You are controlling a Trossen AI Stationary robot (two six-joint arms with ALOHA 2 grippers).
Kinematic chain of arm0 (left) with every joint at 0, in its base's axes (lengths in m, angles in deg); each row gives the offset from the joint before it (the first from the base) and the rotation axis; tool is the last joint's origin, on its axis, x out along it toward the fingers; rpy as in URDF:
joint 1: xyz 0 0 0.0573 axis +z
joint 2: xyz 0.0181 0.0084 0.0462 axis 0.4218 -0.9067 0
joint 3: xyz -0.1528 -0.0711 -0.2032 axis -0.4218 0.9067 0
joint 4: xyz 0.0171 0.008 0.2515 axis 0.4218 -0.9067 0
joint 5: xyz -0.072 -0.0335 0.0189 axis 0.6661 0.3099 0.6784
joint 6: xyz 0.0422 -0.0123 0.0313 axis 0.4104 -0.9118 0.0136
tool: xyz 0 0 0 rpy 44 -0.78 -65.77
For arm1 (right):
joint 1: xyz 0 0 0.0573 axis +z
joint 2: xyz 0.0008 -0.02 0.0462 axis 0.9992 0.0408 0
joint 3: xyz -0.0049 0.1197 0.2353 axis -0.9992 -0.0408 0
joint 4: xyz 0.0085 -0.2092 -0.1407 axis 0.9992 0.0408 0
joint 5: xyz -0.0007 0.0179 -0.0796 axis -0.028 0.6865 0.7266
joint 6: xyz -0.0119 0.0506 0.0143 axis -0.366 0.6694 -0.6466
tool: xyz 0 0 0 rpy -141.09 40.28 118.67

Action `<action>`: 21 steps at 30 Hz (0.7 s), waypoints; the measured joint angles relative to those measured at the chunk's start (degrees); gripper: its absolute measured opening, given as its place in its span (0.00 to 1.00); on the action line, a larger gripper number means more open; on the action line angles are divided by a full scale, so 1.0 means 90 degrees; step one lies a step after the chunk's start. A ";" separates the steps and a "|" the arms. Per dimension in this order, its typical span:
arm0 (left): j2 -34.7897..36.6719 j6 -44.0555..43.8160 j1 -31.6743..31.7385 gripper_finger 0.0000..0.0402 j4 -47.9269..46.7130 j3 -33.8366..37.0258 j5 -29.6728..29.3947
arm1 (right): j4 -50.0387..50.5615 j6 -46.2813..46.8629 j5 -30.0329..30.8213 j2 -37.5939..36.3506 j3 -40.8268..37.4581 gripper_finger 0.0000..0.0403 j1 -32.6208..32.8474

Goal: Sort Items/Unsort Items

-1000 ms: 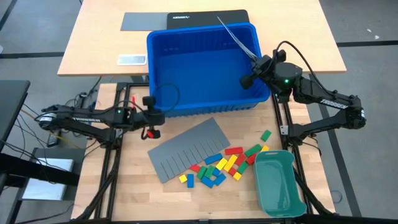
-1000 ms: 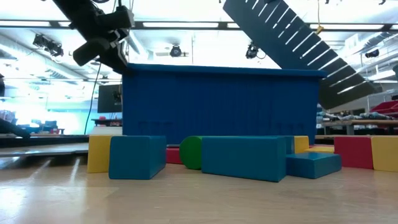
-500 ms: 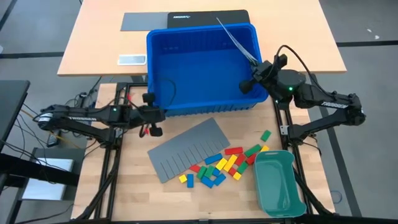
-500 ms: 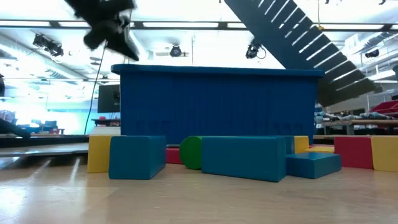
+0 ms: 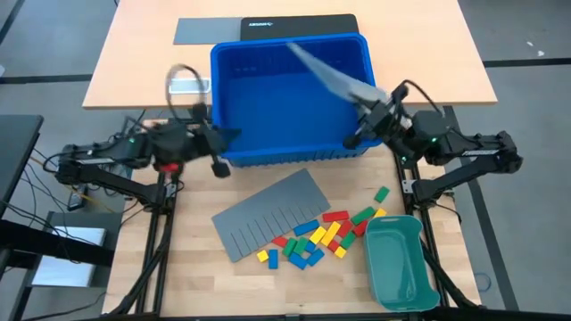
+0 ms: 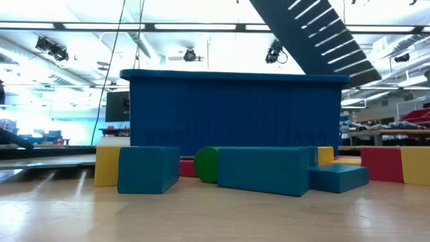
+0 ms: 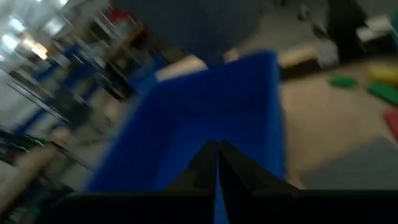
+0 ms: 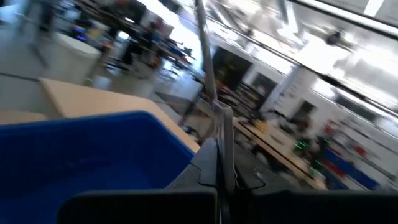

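Note:
The items, small red, yellow, green and blue blocks [image 5: 321,234], lie loose on the table near its front, beside a teal tray [image 5: 400,263]; the low view shows them close up [image 6: 262,169]. A big blue bin [image 5: 285,98] stands behind them. My right gripper [image 5: 364,111] is at the bin's right wall, shut on a grey slotted divider sheet [image 5: 326,76] that reaches out over the bin. My left gripper [image 5: 221,147] hangs raised by the bin's left near corner, fingers together [image 7: 217,155] and holding nothing. My right gripper pinches the divider sheet between its two fingers at one end [image 8: 219,134]. The sheet sticks out beyond the fingers, lifted clear above the bin and slanting upward [image 6: 316,33]. The wrist view sees it edge-on.
A second grey slotted divider [image 5: 268,212] lies flat on the table between the bin and the blocks. Behind the bin, a wooden desk carries a black pad [image 5: 299,25], a grey sheet [image 5: 205,29] and a small white device [image 5: 187,85].
My left gripper has risen from low beside the bin's near left corner and tipped up toward level; it has left the low view. My right gripper has rolled and swung a little toward the near edge; the held divider has turned from edge-on to broadside over the bin.

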 joint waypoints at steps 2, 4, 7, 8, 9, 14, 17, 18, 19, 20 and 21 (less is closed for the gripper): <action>-0.0024 0.0393 0.0000 0.11 0.0098 -0.0398 -0.0036 | 0.0041 0.0069 -0.0226 0.0138 0.0000 0.00 0.0121; -0.0161 0.0610 0.0000 0.17 0.0201 -0.0816 -0.0034 | 0.0060 0.0085 -0.0364 0.0307 0.0000 0.00 0.0216; -0.0325 0.0869 -0.0010 0.26 0.0160 -0.1299 -0.0029 | 0.0048 0.0102 -0.0451 0.0574 0.0000 0.00 0.0292; -0.0409 0.0951 -0.0023 0.30 0.0179 -0.1434 -0.0029 | 0.0046 0.0106 -0.0469 0.0669 0.0000 0.00 0.0305; -0.0478 0.1017 -0.0042 0.33 0.0150 -0.1536 -0.0033 | 0.0053 0.0111 -0.0483 0.0758 0.0000 0.00 0.0322; -0.0940 0.1579 -0.0185 0.46 0.0037 -0.1703 -0.0350 | 0.0025 0.0172 -0.0707 0.1095 0.0000 0.00 0.0339; -0.1218 0.2111 -0.0310 0.51 0.0251 -0.1703 -0.1121 | 0.0044 0.0191 -0.0933 0.1215 0.0000 0.00 0.0337; -0.1293 0.2282 -0.0344 0.53 0.0359 -0.1703 -0.1394 | 0.0073 0.0198 -0.0999 0.1222 0.0000 0.00 0.0337; -0.1353 0.2402 -0.0394 0.54 0.0423 -0.1703 -0.1625 | 0.0082 0.0229 -0.1055 0.1239 0.0000 0.00 0.0337; -0.1414 0.2502 -0.0437 0.55 0.0460 -0.1703 -0.1789 | 0.0063 0.0267 -0.1103 0.1250 0.0004 0.00 0.0336; -0.1459 0.2608 -0.0476 0.55 0.0496 -0.1703 -0.1855 | 0.0079 0.0286 -0.1119 0.1259 0.0005 0.00 0.0334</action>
